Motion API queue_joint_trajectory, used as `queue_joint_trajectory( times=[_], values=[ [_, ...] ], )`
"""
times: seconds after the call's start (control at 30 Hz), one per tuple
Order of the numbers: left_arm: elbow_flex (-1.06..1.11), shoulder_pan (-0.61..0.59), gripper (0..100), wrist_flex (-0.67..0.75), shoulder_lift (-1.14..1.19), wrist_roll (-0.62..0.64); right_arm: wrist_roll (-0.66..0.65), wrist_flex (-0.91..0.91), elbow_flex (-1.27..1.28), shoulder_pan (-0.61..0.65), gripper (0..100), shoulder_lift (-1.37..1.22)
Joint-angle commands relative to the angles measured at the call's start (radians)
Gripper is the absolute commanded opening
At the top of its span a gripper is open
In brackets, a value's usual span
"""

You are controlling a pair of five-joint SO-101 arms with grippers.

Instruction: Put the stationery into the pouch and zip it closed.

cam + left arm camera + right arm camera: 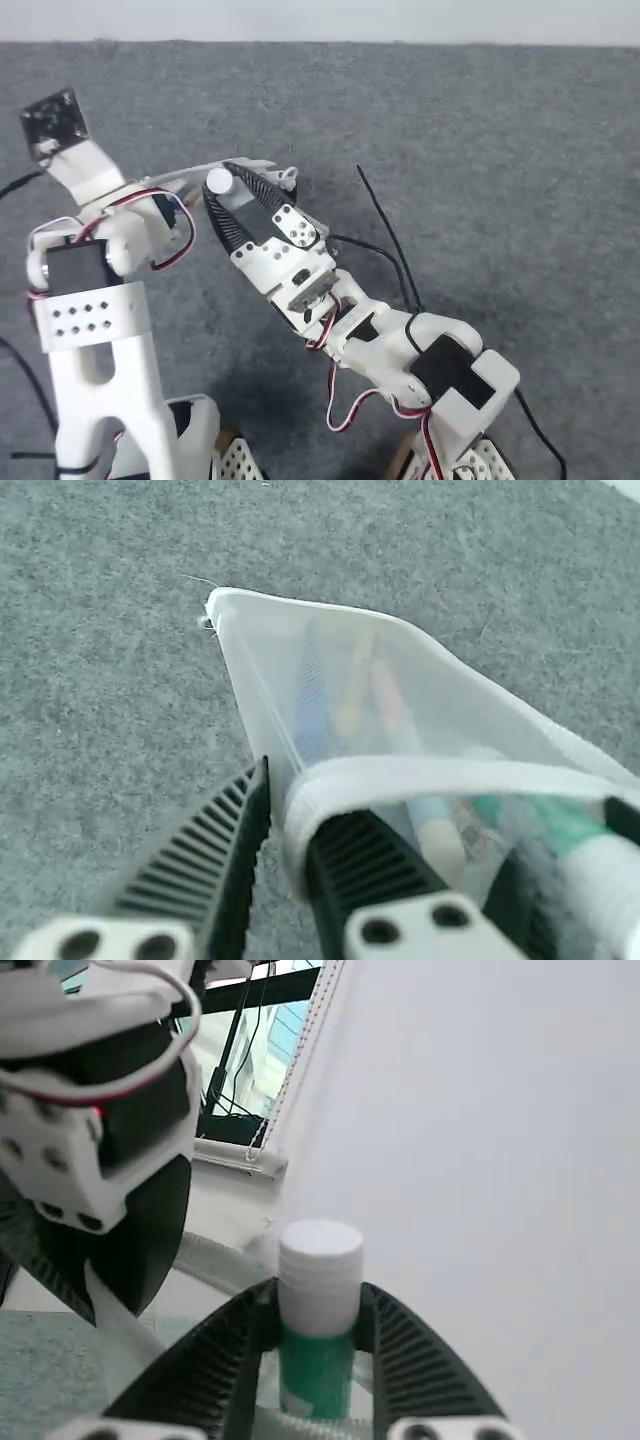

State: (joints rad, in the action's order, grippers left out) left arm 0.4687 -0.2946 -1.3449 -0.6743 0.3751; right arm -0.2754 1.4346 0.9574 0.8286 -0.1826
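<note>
Between the opening jaws of the right gripper (320, 1300) sits the glue stick (320, 1260), its long axis across the jaws, white cap pointing up. Nearby the left gripper (290, 810) pinches the mesh pouch (400, 710) at its rim (450, 775). The pouch stretches away from it, with pens (385, 700) lying lengthwise inside. Limp and light, it probably handles best by that stiffer rim, while the smooth, rigid stick may slip.

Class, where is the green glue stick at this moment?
In the right wrist view the glue stick is between the opening jaws of the right gripper, at the mouth of the pouch that the left gripper holds.
</note>
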Motion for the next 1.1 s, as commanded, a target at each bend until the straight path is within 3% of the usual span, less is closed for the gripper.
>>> queue_joint_trajectory(
  times=[0.0,0.43,0.67,0.87,1.07],
  values=[
    [-0.005,-0.002,1,0.040,-0.029,-0.012,-0.031,0.019,0.031,-0.004,15.9,0.015],
    [-0.002,-0.002,1,0.040,-0.029,-0.014,-0.021,0.015,0.163,0.012,15.8,0.168],
    [-0.002,-0.003,1,0.040,-0.029,-0.014,0.101,-0.154,0.249,0.005,15.8,0.357],
    [-0.002,-0.064,1,0.041,-0.029,-0.014,0.110,-0.254,0.358,0.005,15.8,0.581],
    [-0.002,-0.083,1,0.055,-0.029,-0.014,0.127,-0.558,0.413,0.005,15.8,0.843]
  ],
)
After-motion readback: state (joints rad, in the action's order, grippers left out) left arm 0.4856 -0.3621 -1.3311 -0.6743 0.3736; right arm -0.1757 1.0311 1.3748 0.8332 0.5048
